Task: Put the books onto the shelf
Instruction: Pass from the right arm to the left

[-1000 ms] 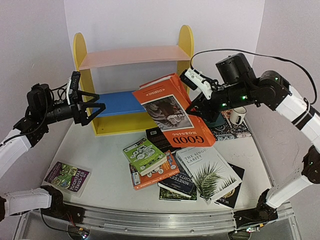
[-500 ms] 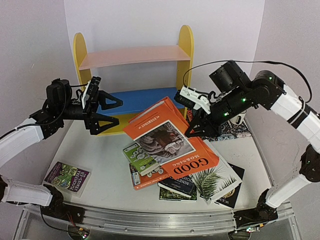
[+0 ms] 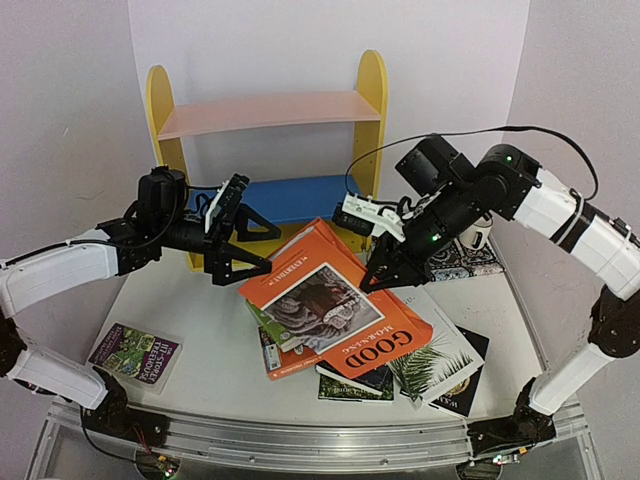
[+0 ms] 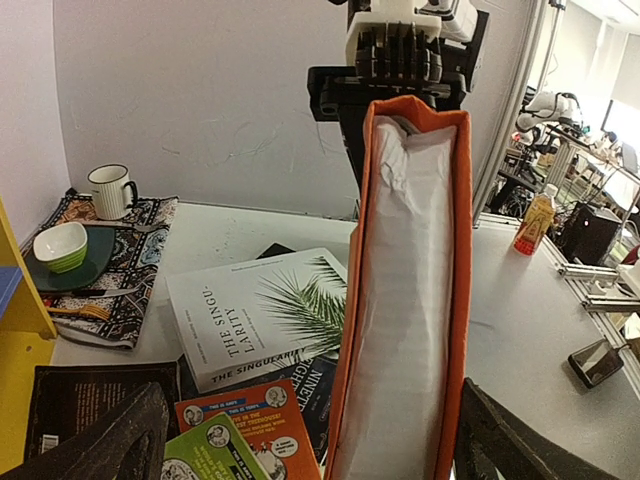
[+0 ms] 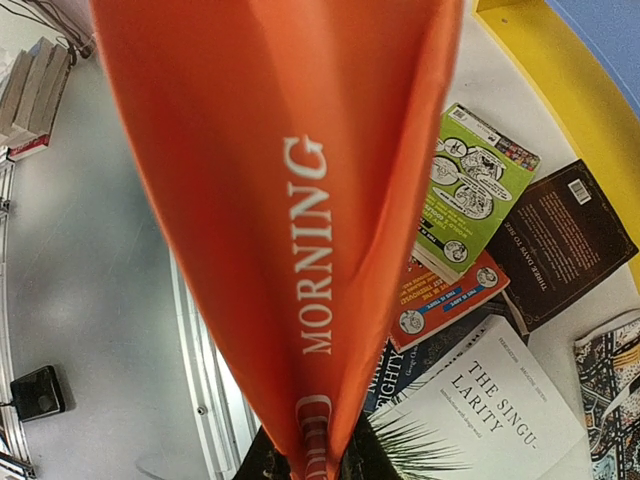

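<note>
- Yellow-sided shelf (image 3: 260, 108) at the back of the table (image 3: 200, 330), pink board on top, blue one in the middle. No books on either board as far as I can see.
- Biggest book is the orange book (image 3: 380, 330). It says "GOOD MORNING" on the cover, and "MORNING" runs down the spine in the right wrist view. It's tilted up above the pile in front of the shelf, not on it.
- right gripper (image 3: 383, 265) is clamped on that orange book's far edge.
- left gripper (image 3: 268, 250) has its jaws spread wide at the near end of the same book, one finger each side of it in the wrist view, not squeezing.
- white book (image 4: 265, 315) with a palm leaf, reads "THE SINGULARITY", flat in the pile.
- green book (image 5: 470, 185) with cartoon circles lies on a red-orange one; text too small to read.
- purple book (image 3: 135, 352) sits alone at the front left of the table, title unreadable.
- patterned mat (image 4: 140, 250) to the right of the shelf, with a white mug (image 4: 110, 190) and a green bowl (image 4: 60, 245) on it.
</note>
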